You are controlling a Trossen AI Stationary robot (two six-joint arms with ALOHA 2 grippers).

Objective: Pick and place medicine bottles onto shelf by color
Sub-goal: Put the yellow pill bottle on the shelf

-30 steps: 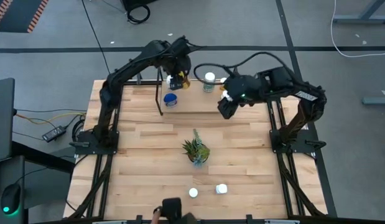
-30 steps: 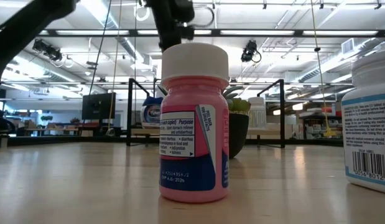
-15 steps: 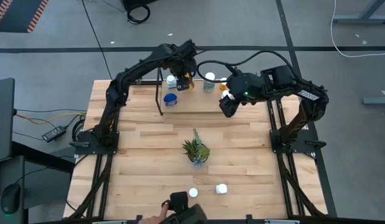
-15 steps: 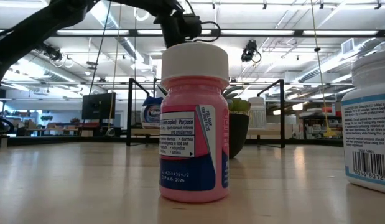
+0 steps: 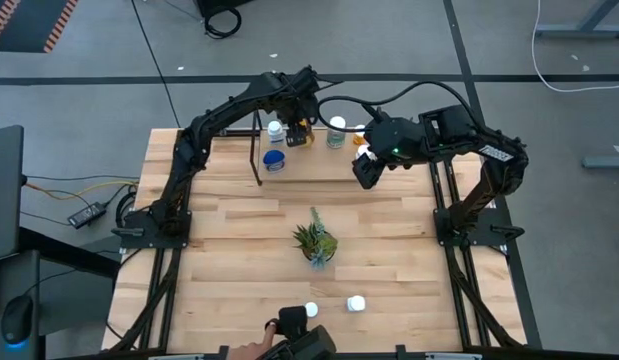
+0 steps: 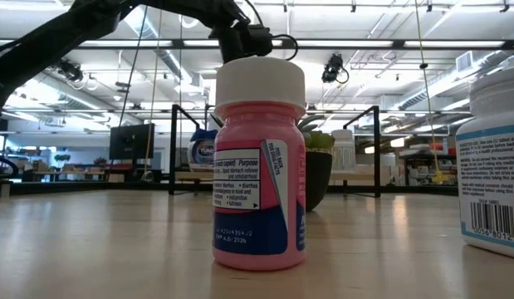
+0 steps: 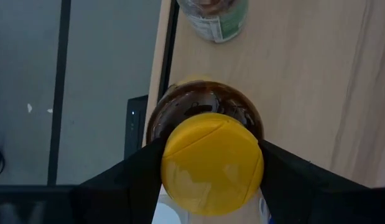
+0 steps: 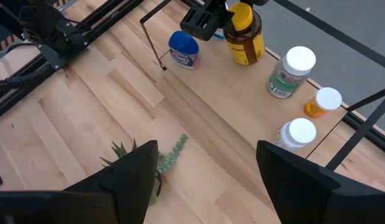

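- We look down on a light-wood table (image 5: 229,235) standing on a grey floor; the low shelf (image 5: 314,163) runs along its far edge.
- Our left gripper (image 5: 301,126) is at the back of the shelf, its fingers (image 7: 127,180) clamped on the yellow-lidded dark bottle (image 7: 211,155), which stands at the shelf's rear edge.
- Just beside it on the shelf stand a white-capped bottle (image 5: 275,131) and, a little nearer us, the blue jar (image 5: 274,161).
- On the other side are a green-labelled bottle (image 8: 292,73), an orange bottle (image 8: 323,102) and another white-capped one (image 8: 295,134).
- Our right gripper (image 5: 361,172) hovers over the shelf's right part, fingers apart and holding nothing.
- A spiky green plant (image 5: 315,241) sits mid-table.
- Near the front edge stand a pink bottle (image 6: 259,166) and a white one (image 6: 493,162).
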